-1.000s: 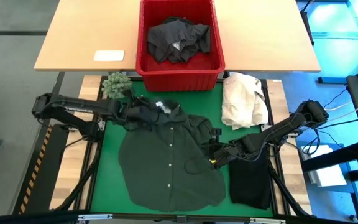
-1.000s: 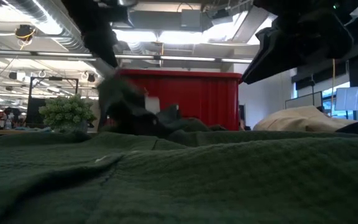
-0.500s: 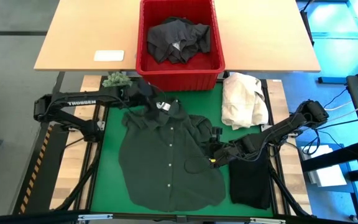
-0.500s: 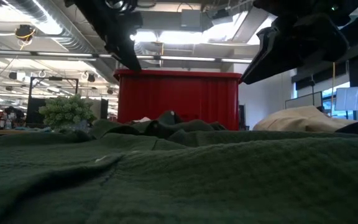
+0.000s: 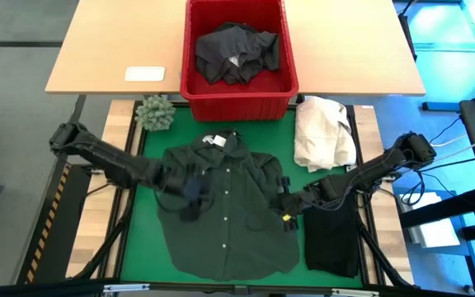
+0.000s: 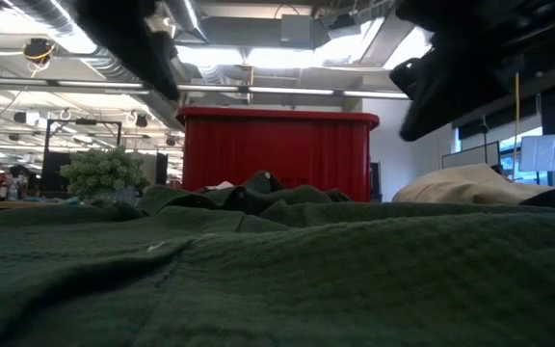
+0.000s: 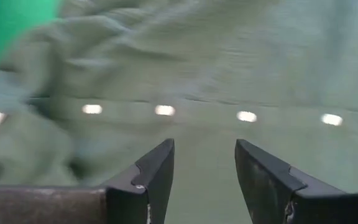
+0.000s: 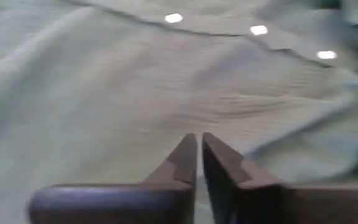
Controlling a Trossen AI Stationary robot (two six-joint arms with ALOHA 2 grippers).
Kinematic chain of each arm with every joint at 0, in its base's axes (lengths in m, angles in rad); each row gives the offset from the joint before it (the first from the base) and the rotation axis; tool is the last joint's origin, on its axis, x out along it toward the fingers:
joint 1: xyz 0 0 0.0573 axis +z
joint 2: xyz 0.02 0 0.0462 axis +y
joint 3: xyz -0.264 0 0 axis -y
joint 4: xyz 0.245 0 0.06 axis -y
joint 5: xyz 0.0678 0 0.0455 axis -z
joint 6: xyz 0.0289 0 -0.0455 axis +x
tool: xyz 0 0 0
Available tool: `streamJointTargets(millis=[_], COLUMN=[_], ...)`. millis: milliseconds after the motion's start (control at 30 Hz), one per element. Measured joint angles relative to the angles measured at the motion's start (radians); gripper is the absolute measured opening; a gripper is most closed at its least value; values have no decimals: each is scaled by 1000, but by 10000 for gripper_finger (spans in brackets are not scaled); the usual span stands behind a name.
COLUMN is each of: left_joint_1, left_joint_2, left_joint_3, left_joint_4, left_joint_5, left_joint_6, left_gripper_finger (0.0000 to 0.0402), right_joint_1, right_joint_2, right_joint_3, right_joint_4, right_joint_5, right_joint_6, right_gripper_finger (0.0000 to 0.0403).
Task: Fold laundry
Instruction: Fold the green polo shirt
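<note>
A dark green button shirt (image 5: pixel 229 223) lies spread front-up on the green mat, its collar (image 5: pixel 221 140) toward the red basket. My left gripper (image 5: pixel 192 194) hangs open over the shirt's left half; its fingers (image 7: pixel 204 144) stand clear of the cloth, near the row of white buttons (image 7: pixel 246 116). My right gripper (image 5: pixel 285 210) is shut (image 8: pixel 199 135) above the shirt's right edge with nothing between its fingers. A folded black garment (image 5: pixel 332 239) lies on the mat at the near right. More dark grey laundry (image 5: pixel 237 51) sits in the basket.
The red plastic basket (image 5: pixel 196 87) stands on the wooden table beyond the mat. A cream-white cloth heap (image 5: pixel 324 132) lies at the far right of the mat, and a small green plant (image 5: pixel 155 111) at its far left. A white card (image 5: pixel 144 74) is on the wooden table.
My left gripper carried the bunched collar toward the far edge and let it go; the collar now lies flat by the basket. It then swung toward the near edge and hangs over the shirt's left half. My right gripper has turned a little in place.
</note>
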Motion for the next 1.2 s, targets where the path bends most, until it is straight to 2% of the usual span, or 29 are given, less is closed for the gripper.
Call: streamJointTargets(millis=[133,233,467,767,933,1200], left_joint_1=[-126,-201,-320,-383,-412,-451], left_joint_2=[61,114,251,408,409,400], left_joint_3=[0,0,0,6,6,45], left_joint_4=[8,8,21,43,53,77], left_joint_5=[-7,-16,-18,183,241,405], left_joint_6=[-98,-177,-326,-445,-514,-549], left_gripper_finger=[163,163,163,162,162,162], right_joint_1=[14,25,26,26,38,107], right_joint_2=[10,38,130,241,253,256], right_joint_3=[0,0,0,0,2,0], right_joint_4=[1,0,7,17,37,166], right_joint_5=[-110,-152,-193,-251,-342,-569], right_joint_6=[-20,-17,26,85,128,176], right_gripper_finger=[11,8,6,4,4,2])
